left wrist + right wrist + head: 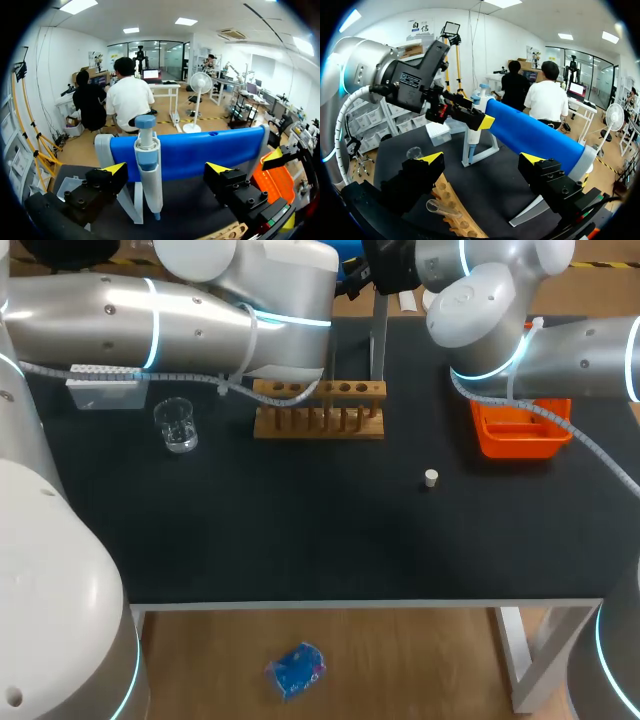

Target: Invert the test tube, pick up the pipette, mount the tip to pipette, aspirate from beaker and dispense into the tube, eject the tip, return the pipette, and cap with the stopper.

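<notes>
Left jaws apart, pipette just ahead on its stand at far edge of counter, right jaws apart above wooden rack holding test tube, stopper nearer front edge.

The pipette, white-bodied with a blue plunger cap and blue collar, is hanging upright on its white stand at the far side of the tabletop, nozzle pointing down. The clear test tube is standing upright in the wooden rack; which hole it is sitting in I cannot tell. A small clear glass beaker is standing upright to the left of the rack, with the pale tip box sitting just behind it. The little white stopper is resting alone in front of the rack, off to the right.
</notes>
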`<state>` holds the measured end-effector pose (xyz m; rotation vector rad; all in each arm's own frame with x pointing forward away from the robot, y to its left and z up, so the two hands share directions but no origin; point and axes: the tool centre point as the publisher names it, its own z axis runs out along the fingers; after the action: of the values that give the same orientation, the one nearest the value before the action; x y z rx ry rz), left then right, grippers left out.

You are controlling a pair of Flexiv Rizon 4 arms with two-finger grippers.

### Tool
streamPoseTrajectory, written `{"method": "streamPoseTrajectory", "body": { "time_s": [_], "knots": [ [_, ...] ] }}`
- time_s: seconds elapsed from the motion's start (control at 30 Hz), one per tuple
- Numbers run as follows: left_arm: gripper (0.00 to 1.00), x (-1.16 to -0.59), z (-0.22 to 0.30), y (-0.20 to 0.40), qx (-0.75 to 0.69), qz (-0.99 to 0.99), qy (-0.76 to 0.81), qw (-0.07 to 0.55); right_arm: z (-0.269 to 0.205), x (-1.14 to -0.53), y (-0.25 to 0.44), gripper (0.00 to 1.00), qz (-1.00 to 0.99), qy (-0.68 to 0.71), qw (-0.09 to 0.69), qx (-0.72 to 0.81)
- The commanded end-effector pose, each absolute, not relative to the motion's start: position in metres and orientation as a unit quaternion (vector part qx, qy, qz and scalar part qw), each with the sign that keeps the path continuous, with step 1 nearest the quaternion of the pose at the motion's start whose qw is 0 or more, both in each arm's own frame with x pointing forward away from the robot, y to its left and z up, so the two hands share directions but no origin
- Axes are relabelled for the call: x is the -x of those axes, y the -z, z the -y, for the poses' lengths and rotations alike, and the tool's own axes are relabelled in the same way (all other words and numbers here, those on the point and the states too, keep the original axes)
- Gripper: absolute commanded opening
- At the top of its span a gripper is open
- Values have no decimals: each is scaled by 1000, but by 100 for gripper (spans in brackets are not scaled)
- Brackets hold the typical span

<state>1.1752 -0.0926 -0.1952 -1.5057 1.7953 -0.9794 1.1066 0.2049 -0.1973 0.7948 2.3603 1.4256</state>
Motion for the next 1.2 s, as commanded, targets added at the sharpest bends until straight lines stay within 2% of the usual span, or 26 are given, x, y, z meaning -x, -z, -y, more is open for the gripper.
{"method": "streamPoseTrajectory", "body": {
  "time_s": [0.03, 0.3, 0.87, 0.97, 1.2],
  "knots": [
    [100, -1150, 83, 190, 542, -684, 399, 282, -205, -1107, 197, 100, -815, -492, 135, -274],
    [100, -1117, 88, 178, 453, -736, 439, 244, -196, -1087, 177, 100, -812, -530, 117, -212],
    [100, -1057, 108, 162, 228, -842, 479, 98, -149, -1019, 166, 100, -817, -552, 113, -126],
    [100, -1049, 111, 161, 207, -851, 475, 85, -139, -1009, 167, 100, -818, -551, 114, -120],
    [100, -1043, 115, 161, 202, -863, 453, 101, -136, -1006, 167, 100, -819, -550, 113, -118]
  ]
}}
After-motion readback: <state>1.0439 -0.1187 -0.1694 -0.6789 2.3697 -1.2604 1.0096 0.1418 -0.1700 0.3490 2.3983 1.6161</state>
